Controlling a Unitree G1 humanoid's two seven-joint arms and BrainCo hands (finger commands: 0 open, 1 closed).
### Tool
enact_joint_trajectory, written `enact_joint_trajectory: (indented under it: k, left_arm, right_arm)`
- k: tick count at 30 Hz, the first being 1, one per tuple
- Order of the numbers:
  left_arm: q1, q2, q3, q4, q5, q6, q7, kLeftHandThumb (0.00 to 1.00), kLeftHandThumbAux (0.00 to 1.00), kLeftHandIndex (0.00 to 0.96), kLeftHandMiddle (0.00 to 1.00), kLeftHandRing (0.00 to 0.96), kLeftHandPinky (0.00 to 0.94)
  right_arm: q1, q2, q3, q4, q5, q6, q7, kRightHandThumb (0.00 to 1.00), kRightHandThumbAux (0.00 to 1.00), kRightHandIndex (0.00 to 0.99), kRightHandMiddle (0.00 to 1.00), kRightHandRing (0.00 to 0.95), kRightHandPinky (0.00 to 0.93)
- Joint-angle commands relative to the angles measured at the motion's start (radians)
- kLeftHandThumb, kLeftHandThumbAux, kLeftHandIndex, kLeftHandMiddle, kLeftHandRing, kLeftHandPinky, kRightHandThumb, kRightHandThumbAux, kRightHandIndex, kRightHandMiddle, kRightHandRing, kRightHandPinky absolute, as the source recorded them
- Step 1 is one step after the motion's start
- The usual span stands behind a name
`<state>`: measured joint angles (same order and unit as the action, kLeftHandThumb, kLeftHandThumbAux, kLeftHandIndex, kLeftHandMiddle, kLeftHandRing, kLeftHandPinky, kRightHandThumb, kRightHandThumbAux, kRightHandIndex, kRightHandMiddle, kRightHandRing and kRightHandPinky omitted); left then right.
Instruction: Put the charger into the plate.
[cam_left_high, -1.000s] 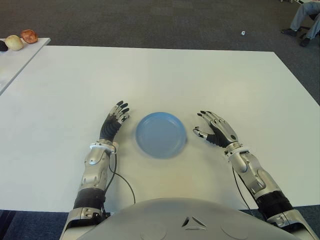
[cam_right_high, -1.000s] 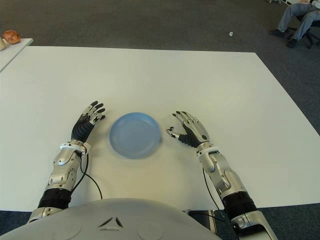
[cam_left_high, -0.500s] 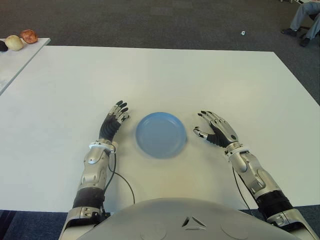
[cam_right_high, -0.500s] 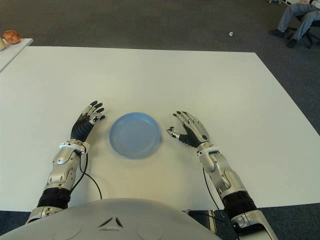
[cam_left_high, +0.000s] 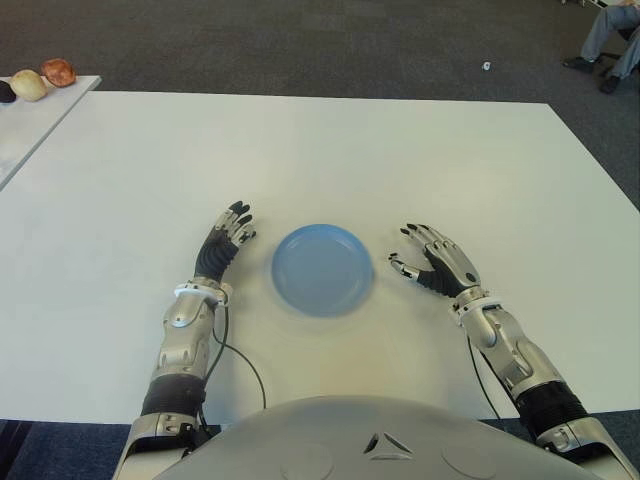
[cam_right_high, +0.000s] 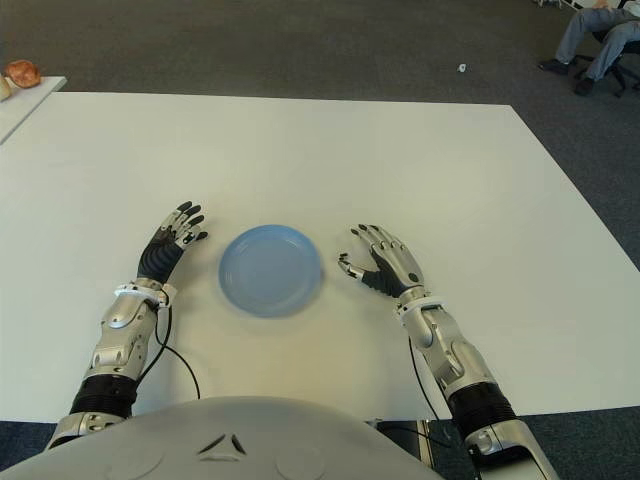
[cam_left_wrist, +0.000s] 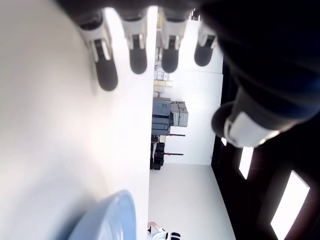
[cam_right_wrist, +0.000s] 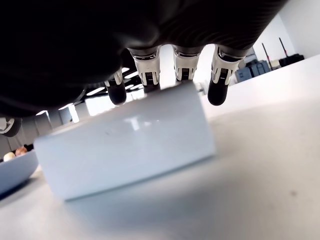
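Right robot hand (cam_left_high: 436, 268) arched over white charger (cam_right_wrist: 127, 145) on desk (cam_left_high: 400, 150), fingers spread, not gripping. Blue plate (cam_left_high: 322, 268) just beside. Left robot hand (cam_left_high: 224, 243) flat, fingers extended, empty, left of plate.

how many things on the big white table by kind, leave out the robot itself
blue plate: 1
white charger, beneath the right hand: 1
total: 2

one plate (cam_left_high: 322, 268), one charger (cam_right_wrist: 127, 144), two robot hands
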<state>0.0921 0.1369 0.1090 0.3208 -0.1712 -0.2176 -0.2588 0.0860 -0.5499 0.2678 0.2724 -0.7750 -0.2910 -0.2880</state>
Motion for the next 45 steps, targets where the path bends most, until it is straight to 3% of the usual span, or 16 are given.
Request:
enact_joint_trajectory:
  k: [1,16,45]
  left_arm:
    - [0.009,0.012,0.003,0.024,0.007,0.027,-0.006,0.0,0.615,0.046,0.097,0.102,0.128]
    - [0.008,0.034,0.008,0.005,-0.005,0.037,-0.014,0.0,0.617,0.04,0.104,0.105,0.116]
    - [0.026,0.057,0.003,-0.068,0.012,0.084,-0.002,0.0,0.592,0.044,0.105,0.103,0.109]
  right_arm:
    - [-0.029,-0.007,0.031,0.147,-0.039,-0.035,-0.093,0.286,0.134,0.0,0.0,0.0,0.0]
    - [-0.056,-0.003,0.079,0.206,-0.069,-0.003,-0.169,0.269,0.15,0.0,0.0,0.0,0.0]
    - [-0.066,-0.05,0.159,0.265,-0.171,0.021,-0.31,0.288,0.158,0.0,0.0,0.0,0.0]
